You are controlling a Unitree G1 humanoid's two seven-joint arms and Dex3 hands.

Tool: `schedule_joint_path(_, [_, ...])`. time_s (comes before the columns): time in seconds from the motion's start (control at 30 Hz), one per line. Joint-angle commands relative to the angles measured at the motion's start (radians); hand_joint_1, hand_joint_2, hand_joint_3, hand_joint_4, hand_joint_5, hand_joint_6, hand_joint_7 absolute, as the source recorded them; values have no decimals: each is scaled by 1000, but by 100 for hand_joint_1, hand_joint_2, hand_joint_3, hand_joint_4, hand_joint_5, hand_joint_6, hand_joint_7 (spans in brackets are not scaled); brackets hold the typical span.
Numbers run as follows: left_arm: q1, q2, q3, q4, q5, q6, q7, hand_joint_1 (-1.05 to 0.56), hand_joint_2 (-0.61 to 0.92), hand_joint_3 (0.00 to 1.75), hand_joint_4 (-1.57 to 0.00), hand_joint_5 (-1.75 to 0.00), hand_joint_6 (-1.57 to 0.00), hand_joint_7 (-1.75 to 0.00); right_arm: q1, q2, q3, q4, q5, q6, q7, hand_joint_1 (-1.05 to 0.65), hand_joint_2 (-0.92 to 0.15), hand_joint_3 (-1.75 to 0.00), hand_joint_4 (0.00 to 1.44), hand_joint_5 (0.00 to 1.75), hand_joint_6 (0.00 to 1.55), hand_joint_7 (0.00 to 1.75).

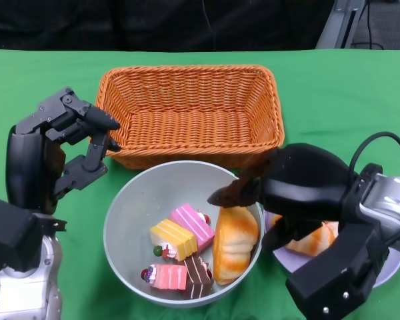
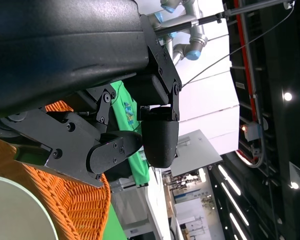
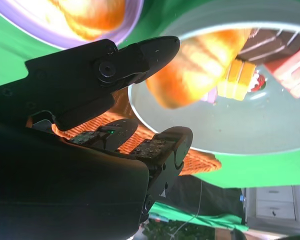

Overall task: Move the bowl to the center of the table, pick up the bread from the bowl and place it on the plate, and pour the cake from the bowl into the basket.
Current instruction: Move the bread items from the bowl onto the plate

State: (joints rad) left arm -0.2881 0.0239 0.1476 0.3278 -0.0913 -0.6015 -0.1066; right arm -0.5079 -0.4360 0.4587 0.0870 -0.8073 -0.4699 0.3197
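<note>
Near the front edge of the worktop (image 1: 47, 67), about midway along it, sits the bowl (image 1: 143, 200), touching the near wall of the basket (image 1: 193, 110) behind it. Inside the bowl a loaf of bread (image 1: 235, 241) leans against the wall on my right, with several pieces of cake (image 1: 180, 250) beside it. The plate (image 1: 387, 270) lies just beside the bowl, toward the right edge, and already carries one piece of bread.

My right hand (image 1: 280, 190) hangs over the bowl's rim with its fingers (image 1: 237, 190) apart, just above the loaf; it holds nothing, though I cannot tell whether a fingertip touches the crust. My left hand (image 1: 67, 150) is raised beside the bowl, fingers closed, also empty.

I judge the bread light and slightly yielding, with a smooth glazed crust that could slip. I would take it across its narrow middle, thumb on one flank and fingers on the other, squeezing gently. The bowl looks stiff and smooth-walled, so it may slide if I push down.
</note>
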Motion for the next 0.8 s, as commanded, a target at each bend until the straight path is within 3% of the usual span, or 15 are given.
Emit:
schedule_joint_path(0.03, [0,8,3,-14,-5,14,14,-9,68,89,-84,-150,-84,-122,-27,7,8,24,-10,5,-15,-78,-89,0,53,0,52,0])
schedule_joint_path(0.33, [-7,13,4,-8,-12,18,8,-10,67,90,-85,-148,-84,-121,-48,37,23,55,-26,28,-31,-79,-91,0,51,0,50,0])
schedule_joint_path(0.8, [-1,-2,-10,-30,0,16,29,-9,66,93,-85,-149,-84,-120,-75,27,98,104,-117,26,-43,-81,-90,-1,50,0,50,1])
